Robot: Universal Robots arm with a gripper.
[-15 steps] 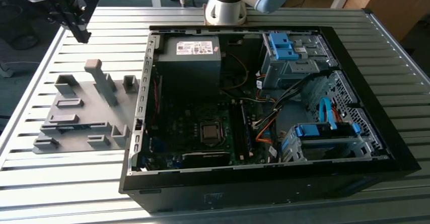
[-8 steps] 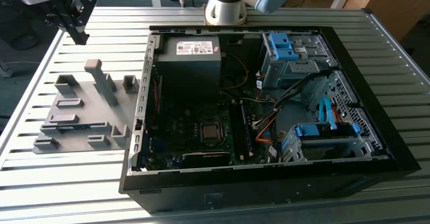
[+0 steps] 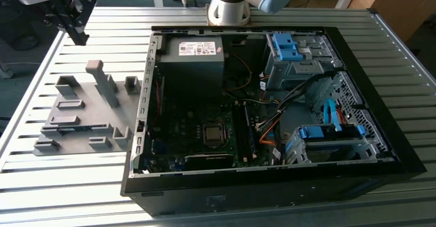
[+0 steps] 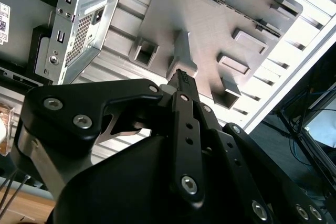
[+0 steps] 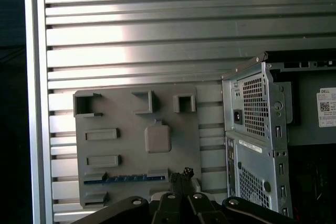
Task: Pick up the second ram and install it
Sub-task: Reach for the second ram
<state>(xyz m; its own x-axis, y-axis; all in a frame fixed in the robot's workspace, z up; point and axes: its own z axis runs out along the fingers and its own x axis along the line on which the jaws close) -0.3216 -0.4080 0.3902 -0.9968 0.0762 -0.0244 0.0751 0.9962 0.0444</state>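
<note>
The gripper (image 5: 181,174) is seen with its fingers pressed together and nothing held, raised clear above the fixture (image 5: 121,114). The ram (image 5: 123,178) is seated on edge in the fixture slot nearest the fingertips, flat and level, with its long axis laid along that fixture edge. The open case (image 5: 252,129) is set beside the fixture.
</note>
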